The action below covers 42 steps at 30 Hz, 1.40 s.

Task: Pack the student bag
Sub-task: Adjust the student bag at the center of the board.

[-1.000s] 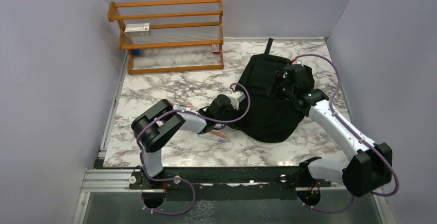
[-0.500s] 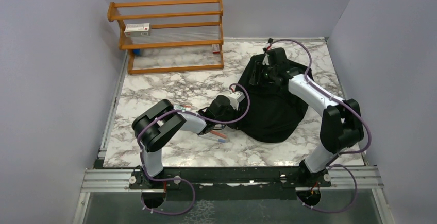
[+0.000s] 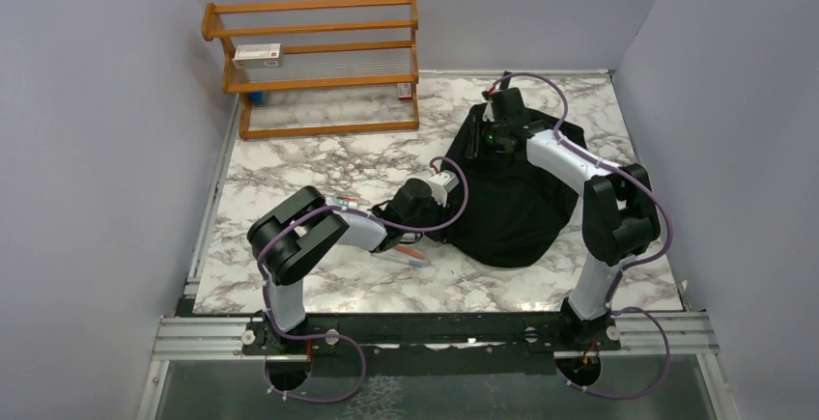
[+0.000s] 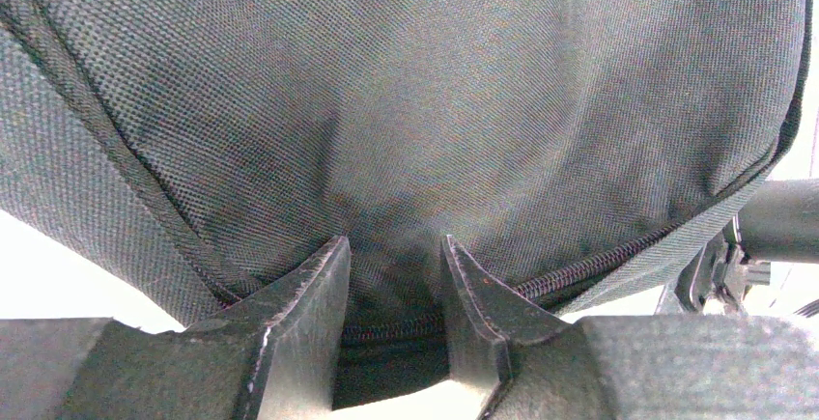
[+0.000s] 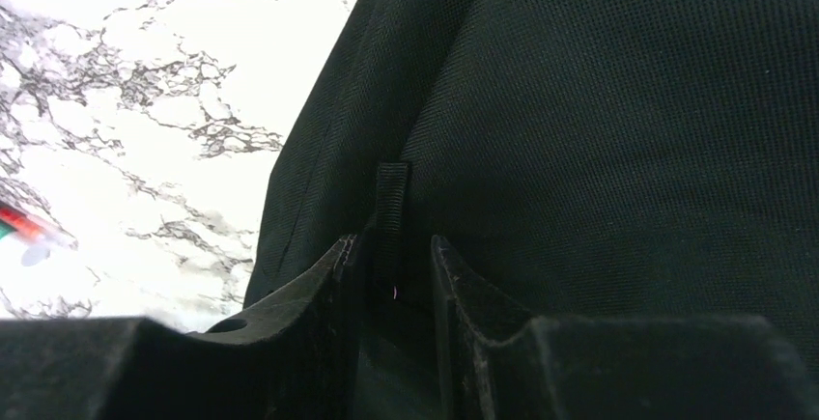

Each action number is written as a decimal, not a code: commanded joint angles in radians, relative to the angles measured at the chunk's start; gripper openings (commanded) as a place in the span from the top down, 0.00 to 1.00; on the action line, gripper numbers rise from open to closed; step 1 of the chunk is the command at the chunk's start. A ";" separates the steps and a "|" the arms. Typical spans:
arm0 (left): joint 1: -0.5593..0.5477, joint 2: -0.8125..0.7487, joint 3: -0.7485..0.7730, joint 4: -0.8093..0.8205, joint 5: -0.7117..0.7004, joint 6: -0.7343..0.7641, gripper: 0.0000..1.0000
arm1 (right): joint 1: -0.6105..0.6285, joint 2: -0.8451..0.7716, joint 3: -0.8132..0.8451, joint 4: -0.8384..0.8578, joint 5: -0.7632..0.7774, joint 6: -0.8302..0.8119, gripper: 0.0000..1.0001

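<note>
The student bag (image 3: 517, 203), black and rounded, lies on the marble table at centre right. My left gripper (image 3: 442, 219) is at the bag's near left edge. In the left wrist view it (image 4: 394, 241) is partly closed astride the zipper, with bag fabric (image 4: 415, 101) between the fingertips. My right gripper (image 3: 477, 140) reaches over to the bag's far left corner. Its jaws (image 5: 392, 241) stand narrowly open astride a small black webbing tab (image 5: 392, 188), with a gap left on the tab's right side.
Several pens (image 3: 401, 256) lie on the marble under my left forearm; a red and green one (image 5: 29, 229) shows in the right wrist view. A wooden shelf rack (image 3: 319, 65) stands at the back left with a small box (image 3: 257, 53) on it.
My right arm has shifted a little left over the bag to its far left corner, and its jaws have narrowed around the tab. The left arm and the bag have stayed put.
</note>
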 commanded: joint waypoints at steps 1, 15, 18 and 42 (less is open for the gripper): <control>-0.019 0.031 -0.031 -0.104 0.021 0.008 0.59 | -0.004 0.021 0.028 0.019 -0.011 -0.012 0.70; -0.019 0.016 -0.037 -0.106 0.017 0.011 0.59 | -0.004 -0.120 -0.047 0.061 0.000 -0.004 0.80; -0.019 0.011 -0.037 -0.107 0.014 0.012 0.59 | -0.004 -0.148 -0.059 0.016 0.052 -0.010 0.70; -0.019 0.001 -0.030 -0.119 0.015 0.018 0.59 | -0.112 -0.241 -0.202 -0.207 -0.032 -0.043 0.87</control>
